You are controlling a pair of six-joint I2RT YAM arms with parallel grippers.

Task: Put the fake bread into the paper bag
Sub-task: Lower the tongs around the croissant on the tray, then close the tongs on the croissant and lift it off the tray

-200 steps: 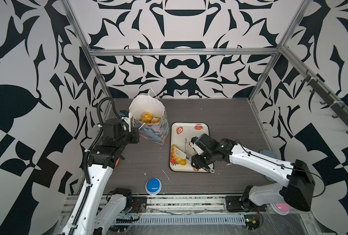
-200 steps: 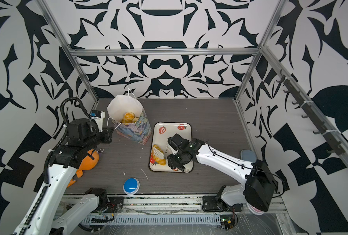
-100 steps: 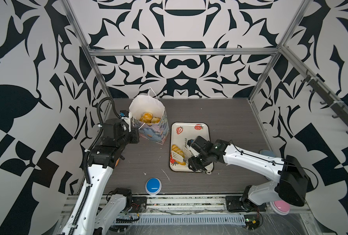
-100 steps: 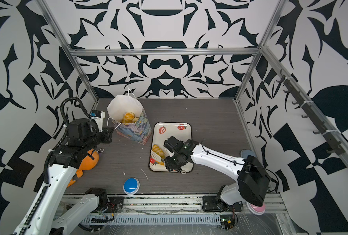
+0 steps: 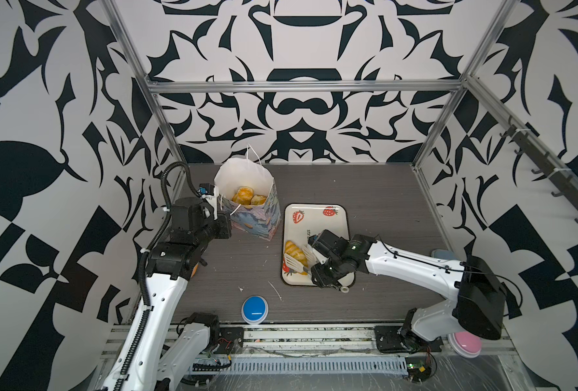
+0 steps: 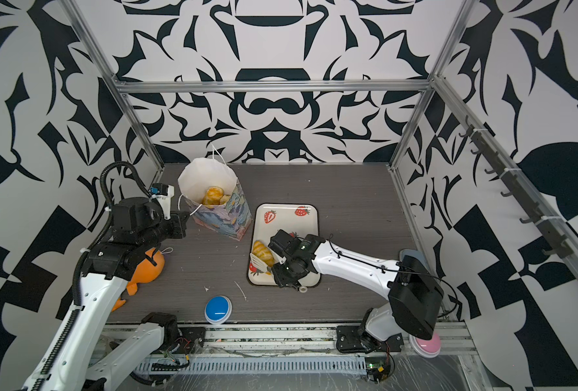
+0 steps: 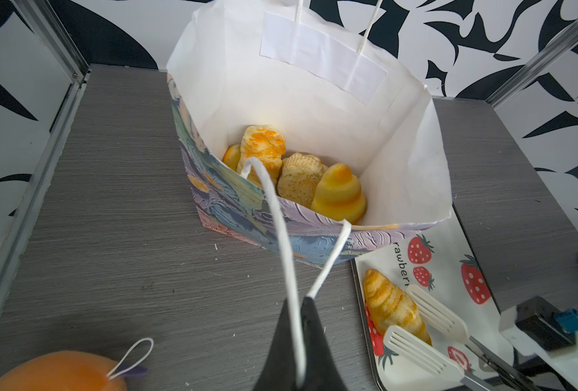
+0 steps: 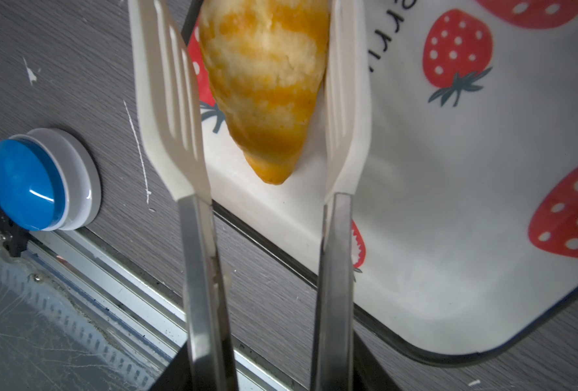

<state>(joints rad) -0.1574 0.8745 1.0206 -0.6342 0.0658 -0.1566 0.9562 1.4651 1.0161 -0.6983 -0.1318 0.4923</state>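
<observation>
Black-and-white patterned walls enclose a grey wood-grain surface (image 5: 382, 210). One paper bag (image 5: 253, 220), white inside and painted outside, stands at ten o'clock. Four glossy, ridged pastries (image 7: 340, 194) show in it; its wall hides anything beneath them. One striped croissant (image 5: 294, 252) lies at eight o'clock on the one rounded strawberry tray (image 5: 314, 216). The left hand (image 7: 300, 338) is clenched on the bag's cord handle (image 7: 284, 237). The right hand (image 5: 316, 270) grasps one pair of tongs (image 8: 196, 254) with steel arms, its white slotted blades flanking the croissant. One blue button (image 5: 254, 308) sits at six o'clock. An orange plush toy (image 6: 148, 267) is half hidden under the left arm.
</observation>
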